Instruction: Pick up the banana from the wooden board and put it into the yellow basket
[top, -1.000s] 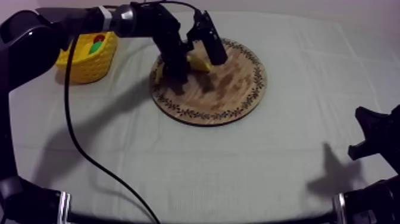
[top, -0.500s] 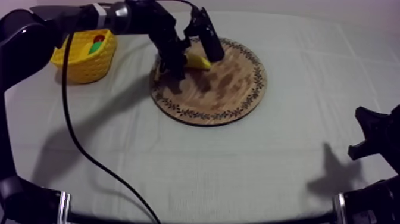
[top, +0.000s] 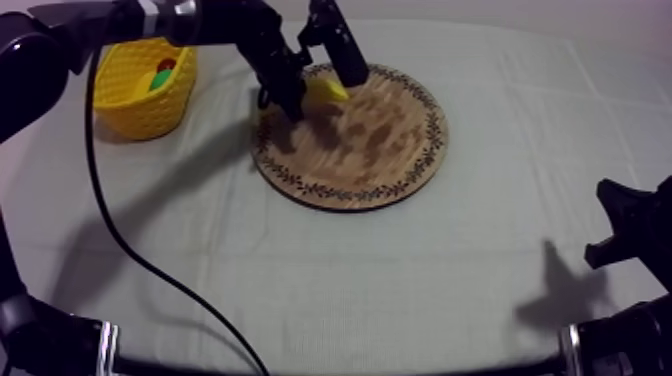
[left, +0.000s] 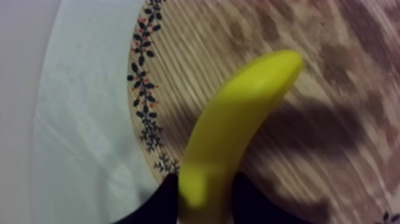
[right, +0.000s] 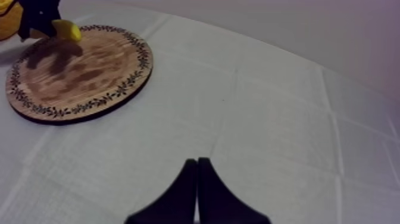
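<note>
The yellow banana (top: 326, 89) hangs just above the far left part of the round wooden board (top: 380, 150), with my left gripper (top: 292, 88) shut on it. In the left wrist view the banana (left: 238, 131) runs out from between the two black fingers (left: 159, 205), over the board's patterned rim (left: 141, 89). The yellow basket (top: 140, 105) stands at the far left of the table, left of the board. My right gripper (right: 197, 189) is shut on nothing, low over bare cloth, far from the board (right: 77, 68) and the banana (right: 66, 30).
A green fruit (top: 160, 79) and a small red fruit (top: 166, 64) lie in the basket. My right arm (top: 628, 225) rests at the table's near right edge. Bare cloth lies between board and basket.
My left gripper has lifted the banana off the board and carried it a little toward the far left. The right arm has not moved.
</note>
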